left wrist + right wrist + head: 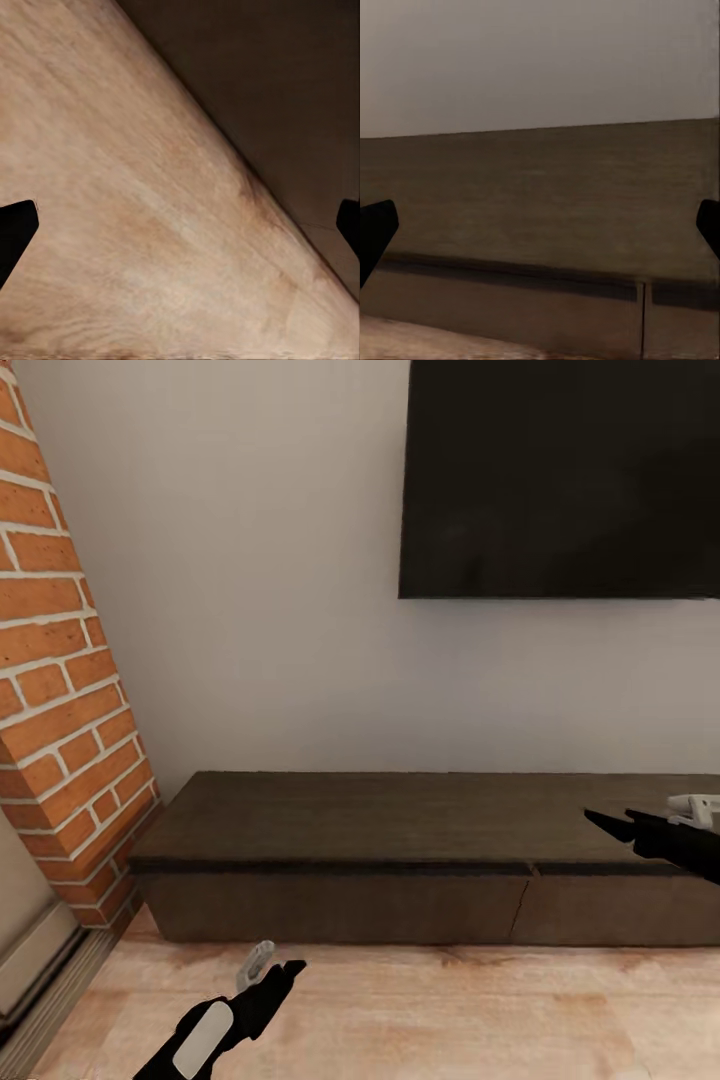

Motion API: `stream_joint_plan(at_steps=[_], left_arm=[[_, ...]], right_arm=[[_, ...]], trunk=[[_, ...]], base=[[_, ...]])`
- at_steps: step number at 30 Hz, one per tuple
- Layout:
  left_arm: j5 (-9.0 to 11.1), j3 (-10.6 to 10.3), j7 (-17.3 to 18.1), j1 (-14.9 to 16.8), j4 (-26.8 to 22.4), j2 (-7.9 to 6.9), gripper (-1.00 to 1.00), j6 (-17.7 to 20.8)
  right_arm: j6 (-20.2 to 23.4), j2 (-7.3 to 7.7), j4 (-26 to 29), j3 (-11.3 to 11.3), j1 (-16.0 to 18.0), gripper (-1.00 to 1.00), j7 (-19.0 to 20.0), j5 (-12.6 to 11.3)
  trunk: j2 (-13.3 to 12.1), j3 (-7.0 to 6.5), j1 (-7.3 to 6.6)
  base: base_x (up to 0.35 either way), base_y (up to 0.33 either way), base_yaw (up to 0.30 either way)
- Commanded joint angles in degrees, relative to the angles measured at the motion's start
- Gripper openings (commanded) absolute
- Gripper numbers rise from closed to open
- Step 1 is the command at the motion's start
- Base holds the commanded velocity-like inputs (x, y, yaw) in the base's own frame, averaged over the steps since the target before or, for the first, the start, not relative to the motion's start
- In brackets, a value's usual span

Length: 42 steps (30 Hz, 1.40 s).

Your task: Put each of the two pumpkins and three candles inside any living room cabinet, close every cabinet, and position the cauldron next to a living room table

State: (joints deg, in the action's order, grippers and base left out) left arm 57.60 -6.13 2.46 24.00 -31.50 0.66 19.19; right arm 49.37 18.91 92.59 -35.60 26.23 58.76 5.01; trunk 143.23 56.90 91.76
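Dark-brown cabinet shut, right gripper level above it, fingers spread

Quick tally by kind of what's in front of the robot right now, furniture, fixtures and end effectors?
Cabinet: 1
Drawer fronts: 2, left and right, both shut
Wall screen: 1
Brick column: 1
End effectors: 2, left and right, both open
Total: 7

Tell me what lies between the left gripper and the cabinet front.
Only bare wood floor lies between the left gripper and the cabinet front, as the head view shows.
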Motion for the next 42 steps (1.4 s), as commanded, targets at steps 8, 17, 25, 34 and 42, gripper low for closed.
stream_joint_plan(at_steps=[8, 17, 25, 34, 42], left_arm=[[0.24, -8.78, -0.77, 0.00, -2.89, 0.67, 1.00, -1.98], [-4.80, -18.33, -1.07, 0.43, -5.86, 4.28, 1.00, -2.05], [-7.65, -18.54, -1.90, 0.64, -8.61, 5.20, 1.00, -1.44], [-10.69, -20.36, -7.91, 0.87, -14.24, 6.92, 1.00, 1.62], [-10.96, -22.45, -12.34, 4.46, -15.43, 8.28, 1.00, 5.60]], right_arm=[[1.13, -0.37, 0.04, 0.13, 0.06, 1.00, -7.95, 0.53], [4.61, -0.68, 0.01, 0.01, -0.30, 1.00, -18.25, 0.56], [9.81, -0.65, -0.04, 0.24, -0.34, 1.00, -25.95, 0.71], [10.63, -0.64, -0.04, -0.03, -0.38, 1.00, -28.97, 0.74], [10.63, -0.56, -0.44, -0.09, -0.35, 1.00, -29.46, 0.80]], trunk=[[0.02, -0.13, -0.05], [0.02, -0.34, -0.05], [0.02, -0.54, -0.05], [0.02, -0.76, -0.05], [0.02, -0.96, -0.05]], base=[[-0.347, 0.000, -0.278], [-0.346, 0.000, -0.278], [-0.333, 0.000, -0.278], [-0.094, 0.000, -0.278], [-0.009, 0.000, -0.278]])
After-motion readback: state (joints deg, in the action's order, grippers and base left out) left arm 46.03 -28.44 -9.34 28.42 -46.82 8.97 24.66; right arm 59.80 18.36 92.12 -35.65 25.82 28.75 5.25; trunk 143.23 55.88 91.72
